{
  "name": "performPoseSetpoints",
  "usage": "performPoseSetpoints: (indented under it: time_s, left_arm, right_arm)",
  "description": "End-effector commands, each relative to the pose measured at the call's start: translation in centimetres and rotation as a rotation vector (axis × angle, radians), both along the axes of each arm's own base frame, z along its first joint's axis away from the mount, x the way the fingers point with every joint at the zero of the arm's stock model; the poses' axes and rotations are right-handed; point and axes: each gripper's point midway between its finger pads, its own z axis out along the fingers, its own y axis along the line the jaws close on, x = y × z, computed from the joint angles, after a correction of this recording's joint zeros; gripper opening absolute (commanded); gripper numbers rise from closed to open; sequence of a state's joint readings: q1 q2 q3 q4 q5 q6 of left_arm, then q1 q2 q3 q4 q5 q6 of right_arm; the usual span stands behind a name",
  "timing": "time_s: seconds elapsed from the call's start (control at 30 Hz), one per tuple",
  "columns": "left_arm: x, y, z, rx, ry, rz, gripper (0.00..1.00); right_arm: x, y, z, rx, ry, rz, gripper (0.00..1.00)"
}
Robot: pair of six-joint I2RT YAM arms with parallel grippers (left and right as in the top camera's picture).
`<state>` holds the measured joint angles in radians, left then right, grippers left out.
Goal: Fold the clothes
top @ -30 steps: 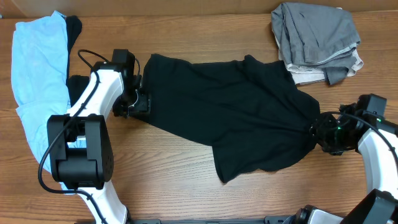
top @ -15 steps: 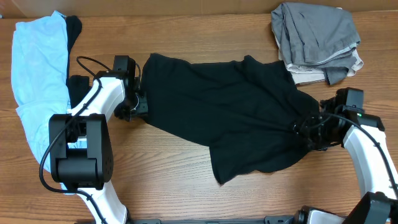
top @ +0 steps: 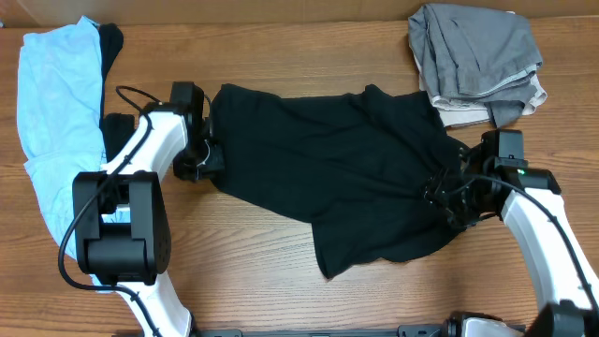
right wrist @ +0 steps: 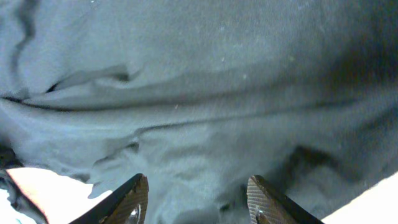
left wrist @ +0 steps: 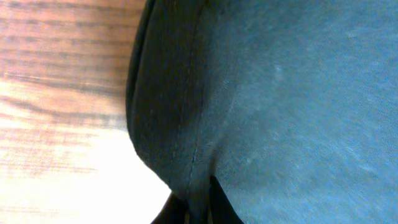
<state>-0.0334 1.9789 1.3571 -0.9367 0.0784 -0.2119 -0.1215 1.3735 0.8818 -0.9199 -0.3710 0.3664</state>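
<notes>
Two grippers, one cloth: which end has each? (student)

Instructor: The black garment (top: pixel 337 168) lies spread across the middle of the table (top: pixel 243 271), its long axis running left to right. The left gripper (top: pixel 204 161) sits at its left edge, fingers pressed together on the stitched hem (left wrist: pixel 168 112); the wrist view shows that hem running down into the closed tips. The right gripper (top: pixel 447 198) sits at the right end, where the cloth lies spread with a few shallow creases.

Student: Is the right one clamped?

Instructor: That cannot be told. Its fingertips (right wrist: pixel 134 199) stand apart with dark cloth filling the space between them, but the views do not show whether they bite on it.

Student: What does the coming move turn on?

Instructor: On that axis, in my judgement. Each arm is nearest its own end, so a fold would carry one end across toward the other, along the length of the cloth. The right end lies mostly flat, with some creases, and a loose flap (top: pixel 360 253) hangs toward the near side — it may drag or crease as the ends close.

Student: And the rest?

Instructor: Well apart. A light blue garment (top: pixel 56 103) lies at the far left, and a grey garment (top: pixel 473 51) lies over a cream garment (top: pixel 463 116) at the far right.
</notes>
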Motion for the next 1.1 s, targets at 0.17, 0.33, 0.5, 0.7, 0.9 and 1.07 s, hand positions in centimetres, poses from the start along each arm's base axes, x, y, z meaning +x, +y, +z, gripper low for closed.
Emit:
performPoseSetpoints:
  time_s: [0.17, 0.33, 0.5, 0.7, 0.9, 1.07]
  left_arm:
    - [4.4, -0.8, 9.6, -0.031, -0.174, -0.016, 0.04]
    - [5.0, -0.9, 11.4, -0.033, -0.211, -0.016, 0.04]
    - [5.2, -0.9, 11.4, -0.033, -0.218, -0.016, 0.04]
    - [5.6, -0.9, 11.4, -0.034, -0.233, -0.016, 0.04]
    - [5.9, -0.9, 11.5, -0.034, -0.245, -0.016, 0.04]
    - [5.8, -0.9, 11.5, -0.034, -0.245, -0.016, 0.04]
  right_arm:
    - [-2.0, 1.5, 5.3, 0.013, -0.126, 0.020, 0.52]
    - [-3.9, 4.6, 5.9, 0.029, -0.112, 0.125, 0.52]
    - [-5.4, 9.5, 4.7, 0.017, -0.105, 0.293, 0.52]
    - [-7.0, 14.5, 1.7, -0.104, -0.107, 0.444, 0.59]
    - [-8.7, 17.4, -2.6, -0.194, -0.021, 0.548, 0.66]
    - [-10.0, 17.8, -5.4, -0.238, 0.083, 0.544, 0.67]
